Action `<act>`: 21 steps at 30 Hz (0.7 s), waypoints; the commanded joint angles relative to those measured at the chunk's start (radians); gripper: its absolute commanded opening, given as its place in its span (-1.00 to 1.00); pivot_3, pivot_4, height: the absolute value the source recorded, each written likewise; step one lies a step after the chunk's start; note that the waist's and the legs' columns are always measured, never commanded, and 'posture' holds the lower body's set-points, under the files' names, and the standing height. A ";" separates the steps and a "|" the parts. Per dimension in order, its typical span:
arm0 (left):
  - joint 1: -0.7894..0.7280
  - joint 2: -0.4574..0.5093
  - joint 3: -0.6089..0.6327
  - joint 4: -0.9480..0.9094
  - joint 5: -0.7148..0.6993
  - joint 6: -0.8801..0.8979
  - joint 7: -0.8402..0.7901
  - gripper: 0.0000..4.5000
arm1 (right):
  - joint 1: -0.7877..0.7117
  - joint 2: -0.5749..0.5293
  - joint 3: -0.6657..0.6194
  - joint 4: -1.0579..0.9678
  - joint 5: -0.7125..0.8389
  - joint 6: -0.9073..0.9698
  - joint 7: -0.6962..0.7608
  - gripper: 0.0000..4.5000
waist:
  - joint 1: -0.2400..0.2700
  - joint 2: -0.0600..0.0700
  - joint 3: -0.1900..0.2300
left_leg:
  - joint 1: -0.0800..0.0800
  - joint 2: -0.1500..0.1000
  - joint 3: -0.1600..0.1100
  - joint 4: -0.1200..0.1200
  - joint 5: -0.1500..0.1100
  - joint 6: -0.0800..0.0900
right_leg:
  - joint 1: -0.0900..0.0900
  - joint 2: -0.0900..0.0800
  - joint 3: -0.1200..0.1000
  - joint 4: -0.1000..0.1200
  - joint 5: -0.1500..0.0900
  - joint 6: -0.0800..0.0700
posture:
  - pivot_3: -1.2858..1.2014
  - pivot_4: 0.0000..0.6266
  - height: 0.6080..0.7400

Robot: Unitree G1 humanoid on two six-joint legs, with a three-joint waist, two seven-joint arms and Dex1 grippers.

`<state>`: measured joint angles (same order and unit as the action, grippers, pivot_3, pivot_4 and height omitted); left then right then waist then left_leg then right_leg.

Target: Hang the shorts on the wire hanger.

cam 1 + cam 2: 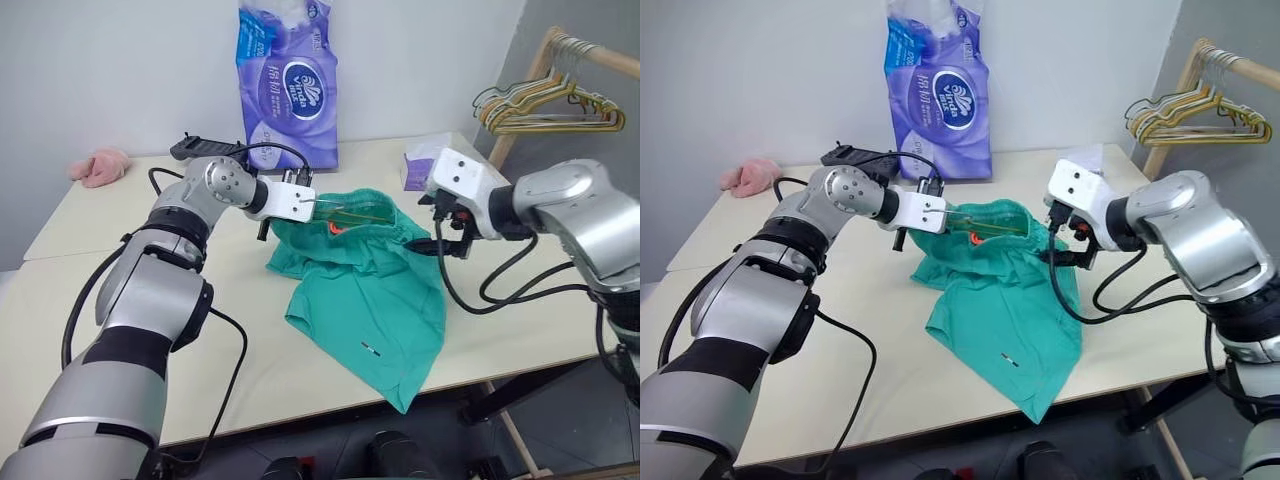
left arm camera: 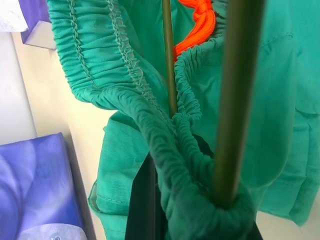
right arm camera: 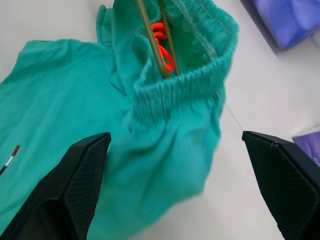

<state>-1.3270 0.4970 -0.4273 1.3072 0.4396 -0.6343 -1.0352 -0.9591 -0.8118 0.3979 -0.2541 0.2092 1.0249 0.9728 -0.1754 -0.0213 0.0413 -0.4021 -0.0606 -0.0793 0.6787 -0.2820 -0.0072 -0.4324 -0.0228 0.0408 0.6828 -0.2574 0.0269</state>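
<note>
The teal-green shorts [image 1: 372,292] lie on the table, one leg hanging over the front edge, the waistband lifted at the back. The thin olive wire hanger [image 1: 356,212] runs inside the waistband, beside an orange drawstring [image 1: 333,228]. My left gripper [image 1: 310,204] is shut on the hanger's left end, with waistband fabric bunched against the wire there. My right gripper [image 3: 185,190] is open at the shorts' right side. Its two black fingers [image 3: 75,190] stand wide apart, just short of the gathered waistband [image 3: 180,87] and not touching it.
A purple tissue pack [image 1: 288,85] stands against the back wall, a black device [image 1: 205,148] beside it. A small pink cloth [image 1: 100,165] lies at the far left, a purple box [image 1: 415,172] behind my right gripper. Several hangers [image 1: 550,105] hang on a wooden rack at the right.
</note>
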 commanded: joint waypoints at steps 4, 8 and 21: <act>-0.042 -0.007 0.027 -0.013 -0.012 0.001 0.007 -1.00 | -0.049 0.049 0.112 0.099 -0.107 -0.070 -0.018 0.99 | 0.000 0.000 0.000 | 0.000 0.000 0.000 0.000 0.000 0.000 | 0.000 0.000 0.000 0.000 0.000 0.000 | -0.13 -0.91 1.00; -0.041 -0.007 0.032 -0.017 -0.018 -0.003 -0.001 -1.00 | -0.048 0.076 0.159 0.231 -0.180 -0.159 -0.022 0.99 | -0.003 0.000 0.000 | 0.000 0.000 0.000 0.000 0.000 0.000 | 0.000 0.000 0.000 0.000 0.000 0.000 | -0.12 -0.92 1.00; -0.036 0.002 0.047 -0.026 -0.036 -0.006 -0.028 -1.00 | -0.038 0.135 0.214 0.503 -0.384 -0.431 0.034 0.99 | -0.019 0.000 0.000 | 0.000 0.000 -0.001 0.000 0.000 -0.001 | 0.000 0.000 -0.001 0.000 0.000 0.000 | -0.10 -0.93 1.00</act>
<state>-1.3289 0.4901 -0.4237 1.3066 0.4369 -0.6344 -1.0628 -0.9838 -0.6854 0.6219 0.2475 -0.1516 0.6173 1.0007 -0.1945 -0.0210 0.0415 -0.4020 -0.0608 -0.0797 0.6782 -0.2816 -0.0078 -0.4326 -0.0227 0.0404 0.6825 -0.2574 0.0270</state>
